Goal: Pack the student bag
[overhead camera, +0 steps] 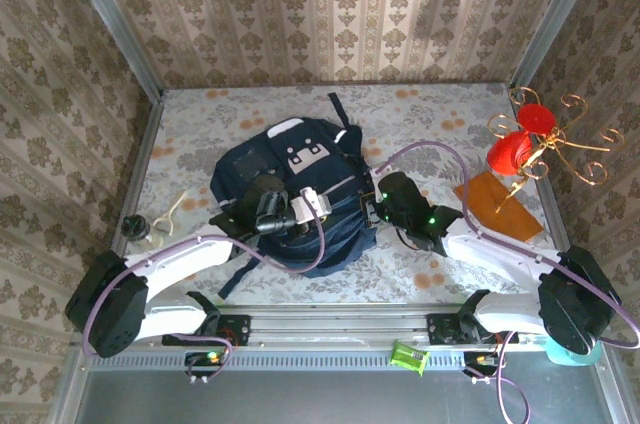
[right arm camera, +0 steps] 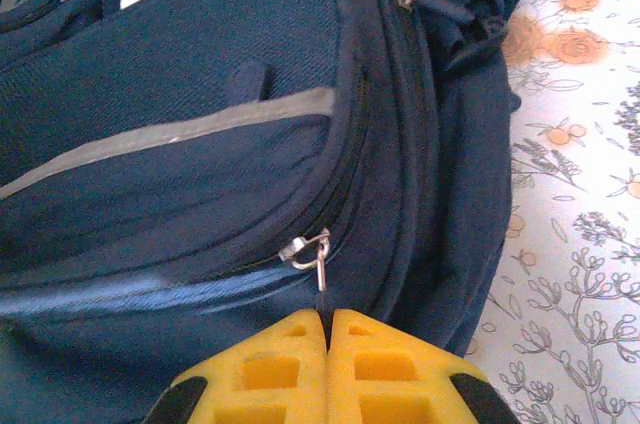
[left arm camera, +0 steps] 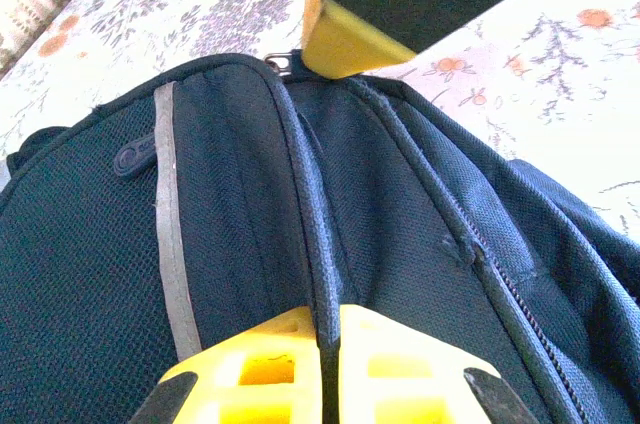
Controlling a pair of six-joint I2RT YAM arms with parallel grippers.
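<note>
The student bag [overhead camera: 290, 184], a dark navy backpack with a white-and-grey patch, lies in the middle of the table. My left gripper [overhead camera: 330, 209] rests on its middle. In the left wrist view the yellow fingers [left arm camera: 270, 364] are shut on a raised piped seam of the bag [left arm camera: 330, 244]. My right gripper [overhead camera: 376, 202] sits at the bag's right edge. Its fingers [right arm camera: 380, 369] are shut on the dark pull tab of a zip, just below the silver slider [right arm camera: 310, 246]. The right gripper's yellow finger [left arm camera: 345, 39] shows at the far end of the seam.
A gold wire stand with red cups [overhead camera: 520, 149] rises at the right, over an orange card [overhead camera: 498, 206]. A small black object [overhead camera: 135, 227] and a pale cord [overhead camera: 175, 209] lie at the left. A green item [overhead camera: 408, 356] sits on the front rail. Walls close in three sides.
</note>
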